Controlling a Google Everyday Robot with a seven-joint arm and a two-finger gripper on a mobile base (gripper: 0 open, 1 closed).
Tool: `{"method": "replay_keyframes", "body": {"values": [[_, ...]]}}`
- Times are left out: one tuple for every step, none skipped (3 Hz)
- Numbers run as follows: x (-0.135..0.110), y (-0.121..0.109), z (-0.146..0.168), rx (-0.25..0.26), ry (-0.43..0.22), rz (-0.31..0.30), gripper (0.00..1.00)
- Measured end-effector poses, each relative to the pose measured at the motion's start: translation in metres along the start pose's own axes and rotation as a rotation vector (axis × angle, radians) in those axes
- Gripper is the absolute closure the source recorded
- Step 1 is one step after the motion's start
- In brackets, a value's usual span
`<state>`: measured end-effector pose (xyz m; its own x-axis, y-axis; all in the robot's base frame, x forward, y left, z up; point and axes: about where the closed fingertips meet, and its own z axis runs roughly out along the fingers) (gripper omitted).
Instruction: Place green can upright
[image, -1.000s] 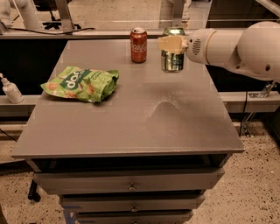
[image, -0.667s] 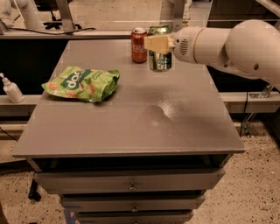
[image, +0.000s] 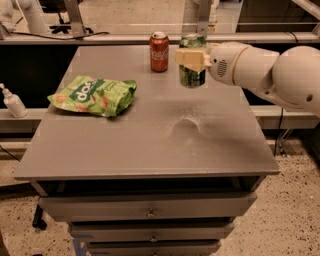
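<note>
The green can (image: 192, 77) is upright in my gripper (image: 191, 58), just right of the red cola can (image: 159, 51) at the far side of the grey table (image: 125, 150). The cream fingers (image: 186, 56) are shut around the can's upper half. The can hangs a little above the tabletop and its shadow falls on the table nearer the front. My white arm (image: 270, 72) reaches in from the right.
A flat green snack bag (image: 95, 95) lies on the left part of the table. A white bottle (image: 13, 102) stands on a ledge off the table's left edge. Drawers (image: 150, 212) sit below the tabletop.
My gripper carried the green can left toward the red can, then came back a little to the right and slightly lower. The red can and the bag have not moved.
</note>
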<state>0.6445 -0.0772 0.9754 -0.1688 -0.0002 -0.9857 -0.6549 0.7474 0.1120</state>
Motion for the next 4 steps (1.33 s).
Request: {"method": "replay_keyframes", "body": {"values": [[0.007,-0.002,-0.017,-0.02,-0.046,-0.094,1.0],[0.012,-0.007,-0.028,-0.041,-0.055,-0.172,1.0],[0.023,-0.011,-0.034,-0.058,-0.067,-0.175,1.0],[0.035,-0.015,-0.039,-0.064,-0.103,-0.139,1.0]]}}
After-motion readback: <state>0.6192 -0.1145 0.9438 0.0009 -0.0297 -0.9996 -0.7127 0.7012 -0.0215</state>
